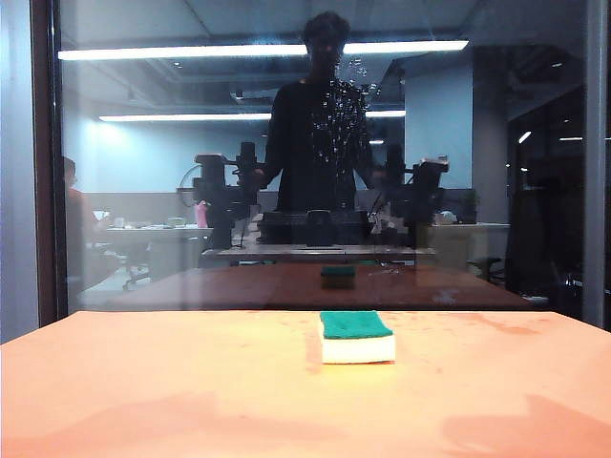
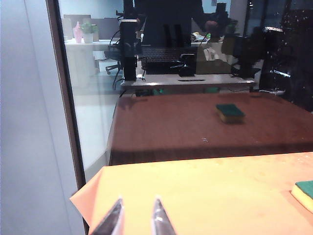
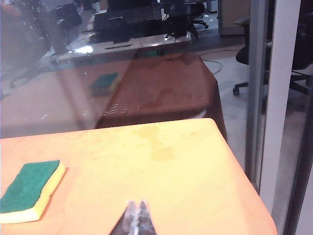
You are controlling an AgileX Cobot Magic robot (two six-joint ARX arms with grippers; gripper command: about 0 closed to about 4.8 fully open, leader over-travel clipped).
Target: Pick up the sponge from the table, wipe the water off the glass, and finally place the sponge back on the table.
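Lying flat on the broad matte orange-tan table [image 1: 143, 401], green side up, close to the large upright transparent glass [image 1: 143, 191]: the small rectangular sponge [image 1: 356, 337] of dark green scouring layer over cream foam. Speckling the pane high up: whitish water droplets [image 1: 346, 110]. Hovering over the table's near side, touching nothing: the left gripper [image 2: 137, 218], tips slightly spread, and the right gripper [image 3: 135, 215], tips pressed together.

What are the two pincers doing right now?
Left pincer: open, empty, above the table.
Right pincer: closed, empty, away from the sponge.
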